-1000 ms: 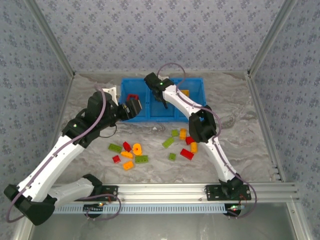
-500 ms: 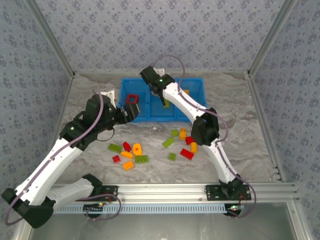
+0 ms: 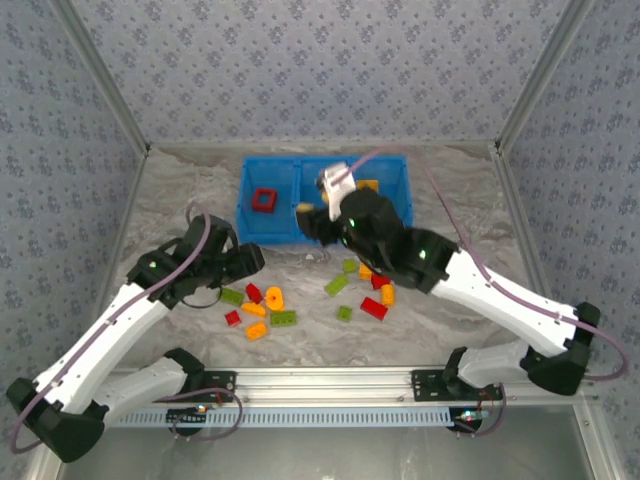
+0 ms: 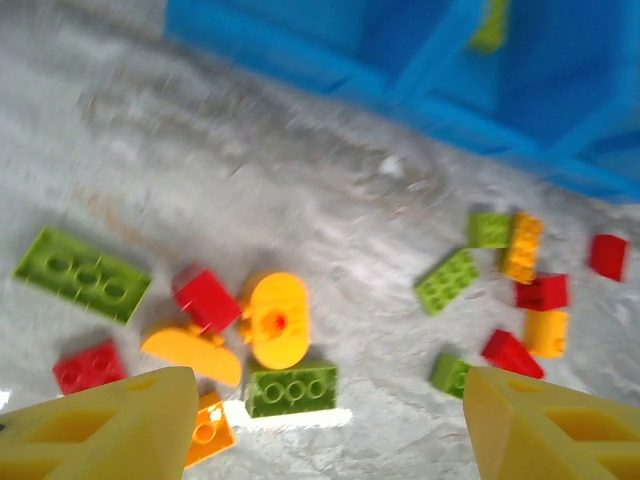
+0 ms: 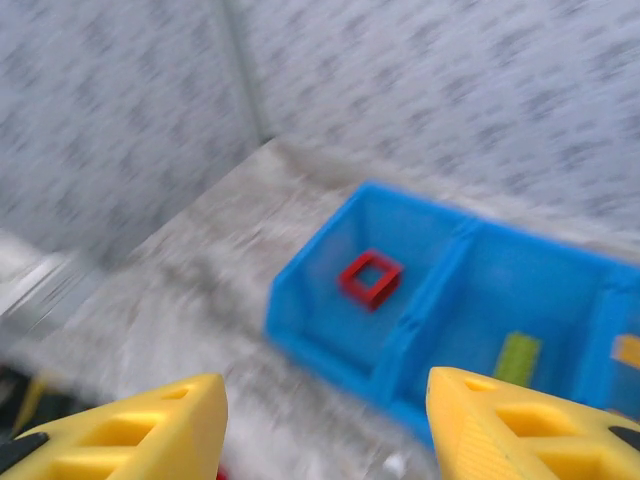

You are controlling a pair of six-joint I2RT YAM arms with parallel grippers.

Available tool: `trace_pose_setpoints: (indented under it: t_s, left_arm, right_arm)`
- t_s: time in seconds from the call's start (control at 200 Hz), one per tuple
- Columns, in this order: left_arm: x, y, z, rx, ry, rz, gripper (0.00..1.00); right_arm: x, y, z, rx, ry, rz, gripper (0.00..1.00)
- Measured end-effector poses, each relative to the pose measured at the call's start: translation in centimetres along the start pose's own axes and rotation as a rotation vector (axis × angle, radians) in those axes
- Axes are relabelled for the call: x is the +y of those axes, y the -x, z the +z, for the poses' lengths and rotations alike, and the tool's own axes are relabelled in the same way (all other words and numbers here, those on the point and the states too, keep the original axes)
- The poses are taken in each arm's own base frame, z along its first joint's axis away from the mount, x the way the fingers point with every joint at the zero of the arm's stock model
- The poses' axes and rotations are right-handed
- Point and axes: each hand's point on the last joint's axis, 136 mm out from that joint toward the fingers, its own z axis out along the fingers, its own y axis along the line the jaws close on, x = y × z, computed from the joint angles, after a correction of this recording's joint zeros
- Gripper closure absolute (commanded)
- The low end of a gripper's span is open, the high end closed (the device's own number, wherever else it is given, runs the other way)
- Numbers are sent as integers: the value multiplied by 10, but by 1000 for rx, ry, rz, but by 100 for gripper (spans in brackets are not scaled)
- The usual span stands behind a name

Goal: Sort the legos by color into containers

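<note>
My left tool point(image 3: 250, 258) hangs left of centre in the overhead view, its 2 yellow fingers point(image 4: 120, 415) spread wide with nothing between them. Just below it in the frame, the loose legos lie on the surface point(image 3: 170, 210) in 2 groups. The left group has a green plate point(image 3: 230, 296), an orange ring point(image 3: 274, 297) and a small red brick point(image 3: 232, 318). At upper centre sits the blue bin point(image 3: 243, 205), and its left compartment holds 1 red frame point(image 3: 264, 200). My right tool point(image 3: 305, 215) is at the bin's near wall, in front of the middle compartment, with its jaws wide and empty too. A green brick point(image 5: 517, 357) lies in that middle compartment. Lower, right of centre, the second group includes a red block point(image 3: 374, 307) and a green block point(image 3: 336, 285). An orange piece point(image 3: 368, 186) lies in the right compartment.
</note>
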Motion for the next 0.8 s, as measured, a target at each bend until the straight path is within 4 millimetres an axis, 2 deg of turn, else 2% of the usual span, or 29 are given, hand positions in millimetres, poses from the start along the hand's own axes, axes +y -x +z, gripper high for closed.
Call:
trace_pose_setpoints:
  t_s: [0.115, 0.19, 0.235, 0.275, 0.36, 0.485, 0.64, 0.799]
  left_arm:
    - [27, -26, 29, 79, 83, -91, 27]
    - [39, -38, 44, 106, 108, -145, 27]
    - [44, -42, 51, 115, 125, -170, 27]
    - [45, -43, 55, 119, 134, -186, 27]
    - [41, -41, 63, 116, 134, -212, 27]
    - [35, -37, 75, 109, 129, -234, 31]
    - [38, -37, 92, 118, 166, -240, 36]
    - [43, -35, 102, 107, 201, -222, 47]
  right_arm:
    - [42, -93, 2, 157, 195, -88, 40]
    - [66, -152, -4, 274, 292, -146, 40]
    - [75, -175, -10, 320, 330, -173, 40]
    - [83, -187, -15, 342, 355, -190, 40]
    - [95, -194, -21, 341, 387, -196, 40]
    - [105, -186, -22, 300, 401, -178, 41]
    - [112, -177, -21, 256, 406, -158, 41]
    - [116, -171, -18, 227, 407, -147, 41]
